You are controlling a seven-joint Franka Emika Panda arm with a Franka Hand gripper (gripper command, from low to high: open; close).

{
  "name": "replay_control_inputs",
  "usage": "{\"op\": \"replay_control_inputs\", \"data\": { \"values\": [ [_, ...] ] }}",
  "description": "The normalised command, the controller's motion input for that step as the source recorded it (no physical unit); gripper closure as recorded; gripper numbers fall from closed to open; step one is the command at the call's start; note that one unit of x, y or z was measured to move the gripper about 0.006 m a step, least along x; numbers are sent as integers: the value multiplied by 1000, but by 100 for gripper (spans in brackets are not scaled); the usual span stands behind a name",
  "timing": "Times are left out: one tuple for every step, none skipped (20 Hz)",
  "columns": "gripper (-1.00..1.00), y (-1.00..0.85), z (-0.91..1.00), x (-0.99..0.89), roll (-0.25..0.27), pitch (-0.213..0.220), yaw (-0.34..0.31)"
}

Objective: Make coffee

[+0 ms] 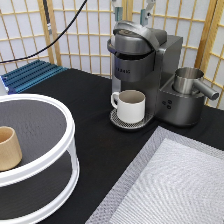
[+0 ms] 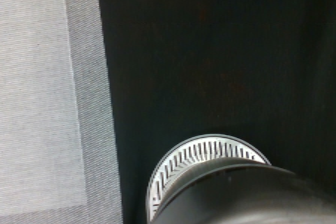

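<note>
Not showing in either view: the small white coffee pod with the printed foil top; no telling where it is lying.

Hanging at the exterior view's top edge, just above the lid of the one grey pod coffee machine (image 1: 145, 65): the single two-finger gripper (image 1: 132, 9), its fingers (image 1: 116, 9) spreading wide apart, gripping nothing, touching nothing visible. Only the two fingertips showing; the rest of the arm lying outside the view.

Sitting under the machine's spout: one white ceramic mug with a handle (image 1: 131, 106), upright, handle pointing toward the exterior view's left. Resting beneath it: one round slotted metal drip tray (image 1: 118, 123), also appearing in the wrist view (image 2: 202, 152) below the machine's dark rounded top (image 2: 240, 195).

Standing on the machine's lower block, toward the exterior view's right: one steel pitcher (image 1: 187, 80) with a handle sticking out to the right.

Covering the table: one black cloth (image 1: 85, 100), seen in the wrist view too (image 2: 225, 65). Lying on it at the exterior view's bottom right: one grey woven mat with a darker border (image 1: 170, 185), near the drip tray but apart from it, likewise showing in the wrist view (image 2: 45, 100).

Occupying the exterior view's bottom left: one white round two-tier stand with dark shelves (image 1: 71, 145). Standing on its upper shelf, well apart from the machine: one plain tan handleless cup (image 1: 9, 148), upright.

Lying behind, at the exterior view's left: one blue ribbed panel (image 1: 30, 75). Drooping across the wooden lattice screen (image 1: 95, 35): one black cable (image 1: 59, 39).
</note>
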Motion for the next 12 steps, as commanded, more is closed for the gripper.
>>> {"op": "replay_control_inputs", "data": {
  "values": [
    [-100, -509, -9, 0, 0, 39, 0],
    [-100, -577, -86, 0, 0, 34, 0],
    [-100, -583, -109, 0, 0, 19, 0],
    [-100, -614, -183, 0, 0, 4, 0],
    [-100, -700, -186, 9, 11, 0, 0],
    [-100, -763, -280, 109, 41, 0, 0],
    [-100, -769, -394, 146, 51, 0, 0],
    [-100, -717, -563, 329, 61, 0, 0],
    [-100, -731, -814, 380, 86, 19, 0],
    [-100, -677, -1000, 389, 96, 27, 0],
    [-100, -380, -1000, 331, 48, 0, 0],
    [-100, -103, -1000, 391, 5, 0, 0]
  ]
}}
